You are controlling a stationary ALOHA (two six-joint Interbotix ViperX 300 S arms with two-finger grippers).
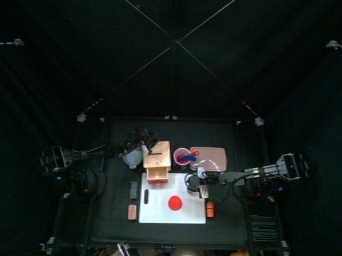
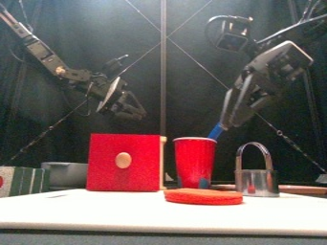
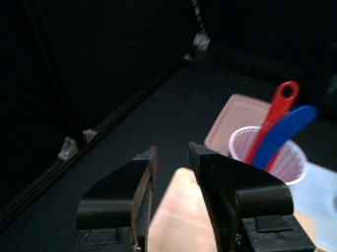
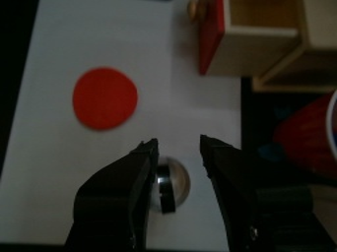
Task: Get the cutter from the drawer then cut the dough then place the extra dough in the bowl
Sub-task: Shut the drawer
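A flat red dough disc (image 1: 175, 204) (image 2: 204, 196) (image 4: 105, 96) lies on the white cutting board (image 1: 150, 212). The metal cutter (image 2: 255, 170) (image 4: 171, 187) stands upright on the board's right part, its wire handle up. My right gripper (image 2: 236, 115) (image 4: 178, 162) hangs open above the cutter, apart from it. The wooden box (image 1: 159, 160) has its red drawer front (image 2: 124, 163) (image 4: 211, 39) pulled out. My left gripper (image 1: 134, 155) (image 3: 171, 172) hovers over the box's back, slightly open and holding nothing. The blue-grey bowl (image 2: 61, 173) sits left of the box.
A red cup (image 2: 194, 161) (image 3: 270, 148) holding a red and a blue toy knife stands beside the pink tray (image 1: 214, 157) right of the box, close behind the board. The cup rises between the box and the cutter.
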